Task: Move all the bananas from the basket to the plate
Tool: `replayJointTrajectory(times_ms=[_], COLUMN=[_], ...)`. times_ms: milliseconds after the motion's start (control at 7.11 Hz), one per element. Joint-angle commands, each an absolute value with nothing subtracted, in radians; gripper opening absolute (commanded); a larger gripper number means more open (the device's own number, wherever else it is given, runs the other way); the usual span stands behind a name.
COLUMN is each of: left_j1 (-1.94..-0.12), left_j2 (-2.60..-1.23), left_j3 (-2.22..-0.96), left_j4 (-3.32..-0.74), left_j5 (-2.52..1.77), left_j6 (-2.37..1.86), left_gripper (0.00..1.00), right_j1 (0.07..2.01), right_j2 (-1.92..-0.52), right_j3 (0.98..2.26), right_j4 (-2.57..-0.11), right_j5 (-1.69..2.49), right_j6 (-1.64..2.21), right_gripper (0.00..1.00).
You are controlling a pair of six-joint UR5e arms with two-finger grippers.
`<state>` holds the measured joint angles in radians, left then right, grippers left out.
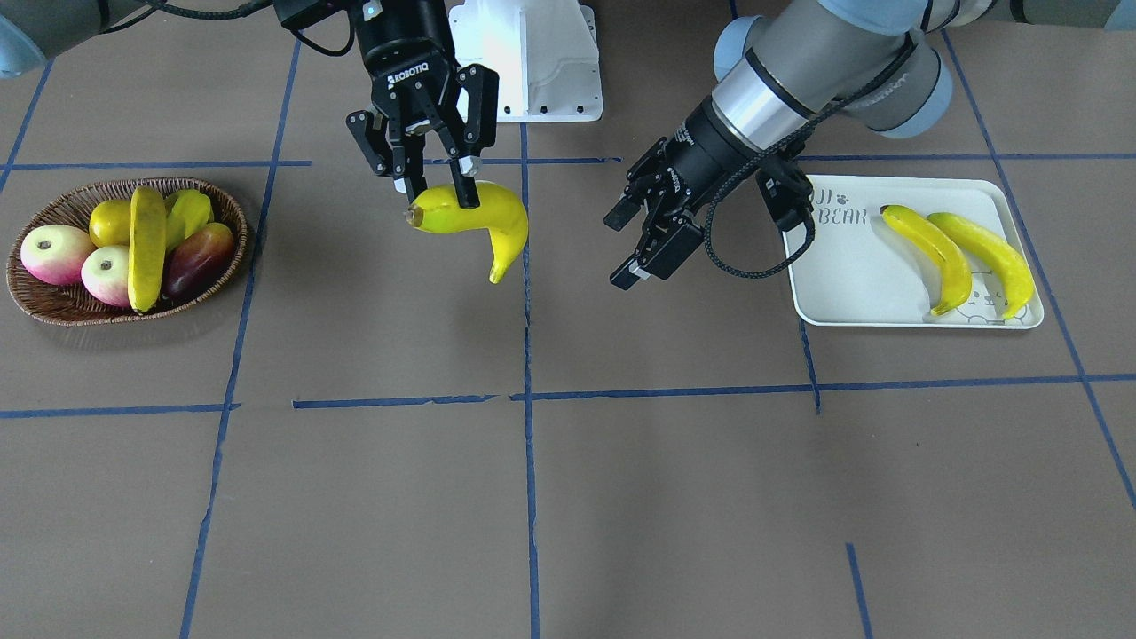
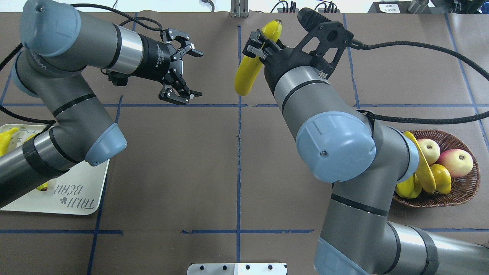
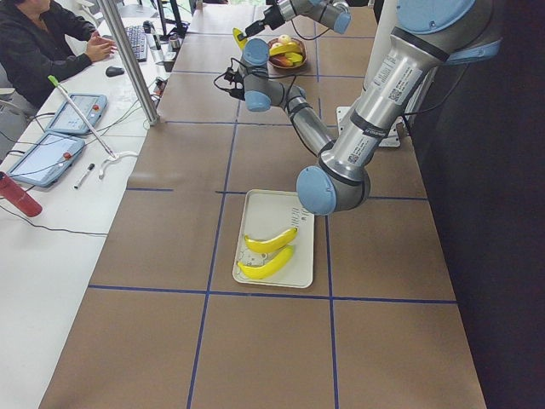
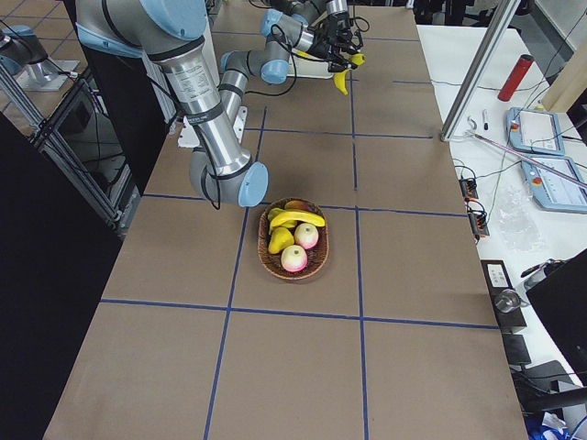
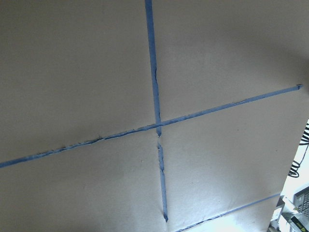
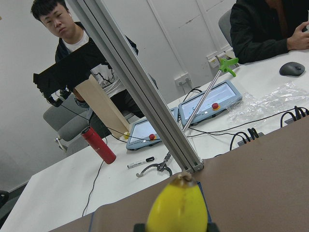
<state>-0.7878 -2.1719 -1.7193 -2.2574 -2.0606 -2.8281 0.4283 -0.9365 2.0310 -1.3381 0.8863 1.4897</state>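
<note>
My right gripper (image 1: 435, 191) is shut on a yellow banana (image 1: 484, 222) and holds it in the air over the table's middle, near the blue centre line. In the right wrist view only the tip of this banana (image 6: 178, 208) shows. My left gripper (image 1: 619, 250) hangs open and empty just beside the plate (image 1: 852, 275), facing the held banana. Two bananas (image 1: 932, 253) (image 1: 990, 257) lie side by side on the plate. One more banana (image 1: 146, 248) lies across the fruit in the wicker basket (image 1: 53, 306). From overhead, the left arm covers most of the plate (image 2: 76, 198).
The basket also holds two pink apples (image 1: 55, 253), a lemon (image 1: 108, 222), a starfruit (image 1: 191, 211) and a dark red fruit (image 1: 197, 259). A white mount plate (image 1: 532, 62) sits at the robot's base. People (image 3: 38, 47) with tablets and a red bottle (image 3: 17, 196) sit at a side desk.
</note>
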Motion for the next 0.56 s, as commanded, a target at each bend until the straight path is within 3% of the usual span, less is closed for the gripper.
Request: replayJointTrajectory(times_ms=[0,422], left_j1=[-0.75,-0.698], left_j2=[-2.2,-2.206], left_j3=[-1.703,-1.721], left_j4=[-2.281,-2.287], left_j5=[-2.039,-2.039], left_j6=[-2.878,-2.879], left_gripper=[1.0,1.0], right_j1=[0.408,0.408], right_j2=[-0.934,-0.934], right_j3=[2.031,2.022], right_j4=[-1.339,-1.339], right_j5=[0.844,0.827], right_j6=[1.511,1.511], right_gripper=[0.0,0.0])
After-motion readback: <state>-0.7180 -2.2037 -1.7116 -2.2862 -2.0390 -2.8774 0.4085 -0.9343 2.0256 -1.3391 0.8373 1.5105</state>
